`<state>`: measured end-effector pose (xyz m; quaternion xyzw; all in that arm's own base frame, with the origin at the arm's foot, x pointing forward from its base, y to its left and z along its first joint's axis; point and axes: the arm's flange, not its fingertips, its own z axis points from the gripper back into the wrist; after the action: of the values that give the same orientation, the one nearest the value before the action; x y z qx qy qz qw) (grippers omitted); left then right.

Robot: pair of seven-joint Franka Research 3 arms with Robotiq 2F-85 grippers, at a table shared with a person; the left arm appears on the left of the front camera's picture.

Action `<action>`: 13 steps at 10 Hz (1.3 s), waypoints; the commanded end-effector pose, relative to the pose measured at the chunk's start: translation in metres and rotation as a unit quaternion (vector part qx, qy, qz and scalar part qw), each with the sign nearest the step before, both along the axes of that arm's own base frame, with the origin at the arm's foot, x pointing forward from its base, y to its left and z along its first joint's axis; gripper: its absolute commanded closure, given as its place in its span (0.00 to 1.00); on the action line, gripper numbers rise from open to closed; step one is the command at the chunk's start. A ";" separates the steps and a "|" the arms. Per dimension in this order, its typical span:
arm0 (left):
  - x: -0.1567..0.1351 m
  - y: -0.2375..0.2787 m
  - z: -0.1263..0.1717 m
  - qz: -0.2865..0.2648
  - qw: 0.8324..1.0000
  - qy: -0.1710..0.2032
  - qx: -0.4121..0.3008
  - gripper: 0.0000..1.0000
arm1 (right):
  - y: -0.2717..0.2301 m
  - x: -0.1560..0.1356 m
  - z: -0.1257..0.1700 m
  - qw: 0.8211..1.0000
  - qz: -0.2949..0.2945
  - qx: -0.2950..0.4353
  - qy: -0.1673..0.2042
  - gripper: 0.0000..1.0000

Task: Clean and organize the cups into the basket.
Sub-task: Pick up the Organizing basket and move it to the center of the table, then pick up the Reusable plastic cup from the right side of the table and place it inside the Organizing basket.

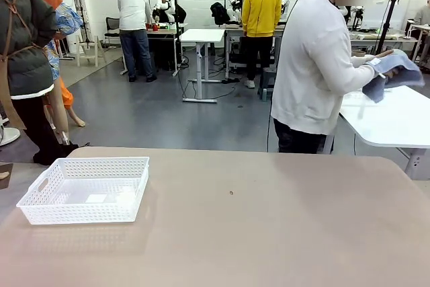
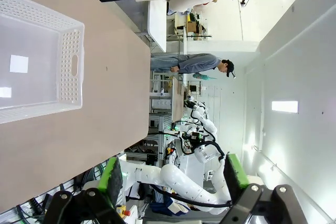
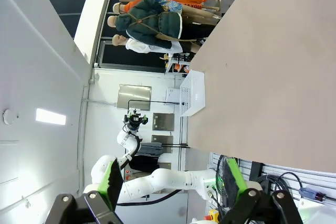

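L claw point(image 2: 173, 176) is released: black fingers w/ green pads point(image 2: 112, 179) stand wide apart, up off the table, gripping nothing. R claw point(image 3: 171, 178) is likewise released, fingers spread wide, also in the air. The basket point(image 1: 75, 214), white plastic w/ lattice sides and a handle cutout at each short end, sits flat on the tan table point(image 1: 269, 233) on the robot's left, toward the far edge. From the L wrist cam the basket point(image 2: 71, 66) lies close by, beyond the fingers, its white floor showing w/ a small pale square patch. From the R wrist cam the basket point(image 3: 191, 93) is small and well off, at the table's far end. A small dark speck marks the table approx. mid-surface. A person point(image 1: 316, 65) in a pale sweatshirt and dark trousers stands at the far side, to the robot's right, turned away toward a separate white table point(image 1: 396, 122), both hands on a blue-grey cloth point(image 1: 396, 72) held above it.
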<state>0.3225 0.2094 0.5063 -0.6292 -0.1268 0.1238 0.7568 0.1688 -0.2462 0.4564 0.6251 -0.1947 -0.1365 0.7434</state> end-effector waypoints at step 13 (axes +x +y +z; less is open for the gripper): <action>0.000 0.001 0.001 0.000 1.000 -0.005 -0.005 0.00 | -0.001 0.001 0.002 1.000 -0.002 0.006 -0.016 0.00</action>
<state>0.3225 0.2094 0.5063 -0.6292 -0.1268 0.1238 0.7568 0.1688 -0.2462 0.4564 0.6251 -0.1948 -0.1364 0.7434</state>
